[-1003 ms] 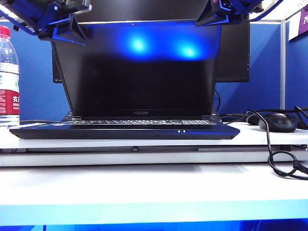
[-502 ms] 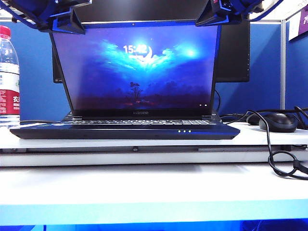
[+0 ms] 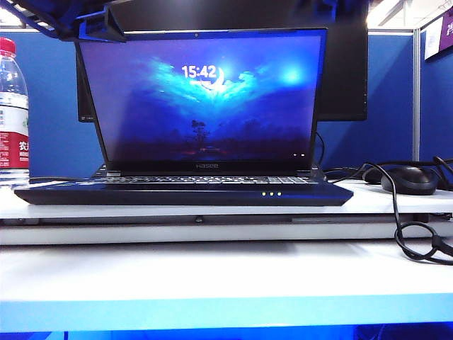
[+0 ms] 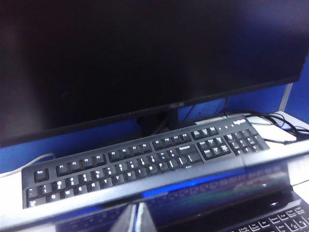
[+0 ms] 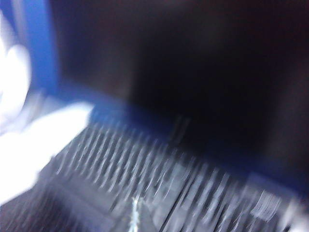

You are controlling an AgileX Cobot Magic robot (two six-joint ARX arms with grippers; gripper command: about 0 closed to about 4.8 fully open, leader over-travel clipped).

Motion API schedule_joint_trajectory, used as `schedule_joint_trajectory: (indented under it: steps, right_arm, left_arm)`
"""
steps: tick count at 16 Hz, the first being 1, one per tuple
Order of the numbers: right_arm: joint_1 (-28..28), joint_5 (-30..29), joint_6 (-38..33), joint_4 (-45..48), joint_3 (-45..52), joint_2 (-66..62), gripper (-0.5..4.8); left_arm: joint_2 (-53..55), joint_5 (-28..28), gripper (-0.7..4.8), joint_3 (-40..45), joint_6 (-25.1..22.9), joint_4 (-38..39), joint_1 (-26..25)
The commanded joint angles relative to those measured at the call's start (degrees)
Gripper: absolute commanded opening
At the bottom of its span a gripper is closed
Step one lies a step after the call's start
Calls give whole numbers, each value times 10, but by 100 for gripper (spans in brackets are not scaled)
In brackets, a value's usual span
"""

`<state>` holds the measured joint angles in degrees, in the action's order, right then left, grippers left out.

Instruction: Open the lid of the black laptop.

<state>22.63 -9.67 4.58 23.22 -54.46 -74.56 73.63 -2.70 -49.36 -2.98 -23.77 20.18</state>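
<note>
Black and slim, the black laptop (image 3: 184,193) sits in the middle of the white bench (image 3: 212,273), its wedge-shaped front edge showing three small green lights. The lid (image 3: 205,99) stands raised, nearly upright, a thin wide panel; its screen glows with a blue picture and the clock "15:42", above the "Hasee" mark on the lower bezel.

The left pincer (image 3: 102,25) hangs at the upper left corner of the lid, dark blue and angular; only a part of it is seen, and I cannot tell if its fingers are spread or pressed together. The right pincer is partly seen, blurred, at the top edge of the exterior view, and the right wrist view is blurred but shows its closed fingertips.

Behind the laptop stands a larger black monitor (image 4: 145,58), with a separate black keyboard (image 4: 145,162) at its foot, matte with white letters. A clear water bottle (image 3: 13,113) with red label and cap stands at the left, a black mouse (image 3: 409,180) with curling cables (image 3: 410,234) at the right. Blue partition walls (image 3: 389,99) close the room behind.
</note>
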Motion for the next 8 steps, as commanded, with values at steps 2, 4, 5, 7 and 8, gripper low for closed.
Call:
schedule_joint_trajectory:
  steps: [2,4,5,7,8]
  right_arm:
    - [-1,5,2,15,-1,2,-1]
    - [-1,-24,-9,24,-1,2,-1]
    - [-1,-44,-20,27,-1,4,-1]
    - [-1,-54,-23,23,-1,4,-1]
    - [0,-66,-34,23,-1,4,-1]
  left_arm:
    - [-3,0,25,-26,-13,-48,-8]
    - [-3,-1,25,-28,-12,-55,-16]
    - [-2,-1,25,-28,-15,-57,-23]
    - [8,-7,25,-28,-14,-84,-35]
    - [17,-12,25,-32,-14,-90,-38]
